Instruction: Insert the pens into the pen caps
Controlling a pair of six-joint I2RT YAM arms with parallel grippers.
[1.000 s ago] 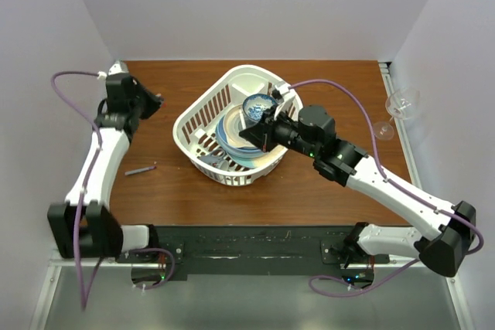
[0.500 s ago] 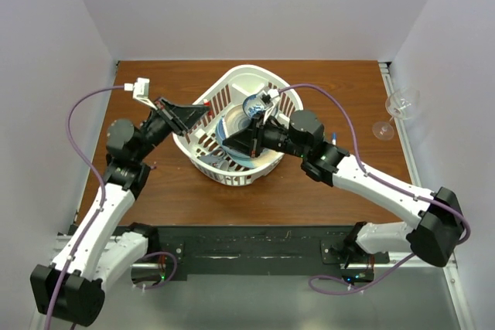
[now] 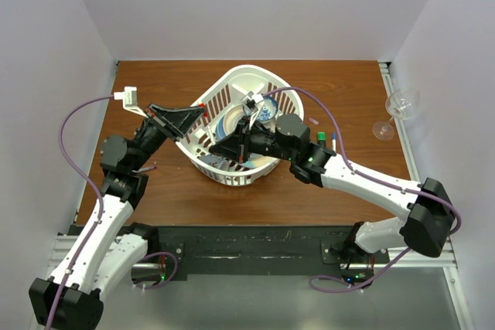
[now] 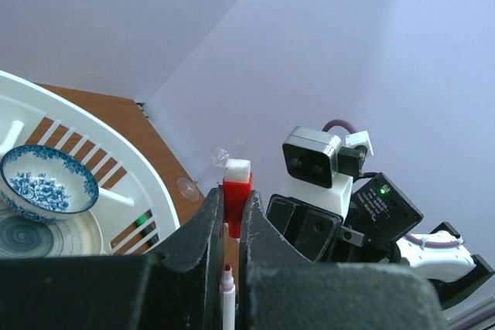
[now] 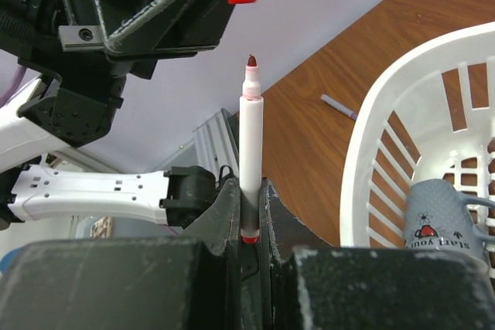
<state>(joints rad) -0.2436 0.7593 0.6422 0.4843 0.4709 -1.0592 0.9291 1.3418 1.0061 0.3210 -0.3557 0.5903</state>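
Red cap: pinched between the closed fingers of the left gripper, with its open end facing down towards the pen.
Red pen: white-barrelled, clamped upright in the shut right gripper, felt tip bare.
Done: this pair is lined up tip to mouth above the white basket.
Left: the push itself, since tip and cap are near but apart (the cap sits a touch to one side of the pen's line).
Other pens: a green-ended marker and a thin pen lie right of the basket, probably untouched, though they are too small to be sure.
Right wrist: the gap, plus a purple pen on the table.
Left wrist only: the grip on the cap.
Top only: both arms meeting over the basket's left rim.
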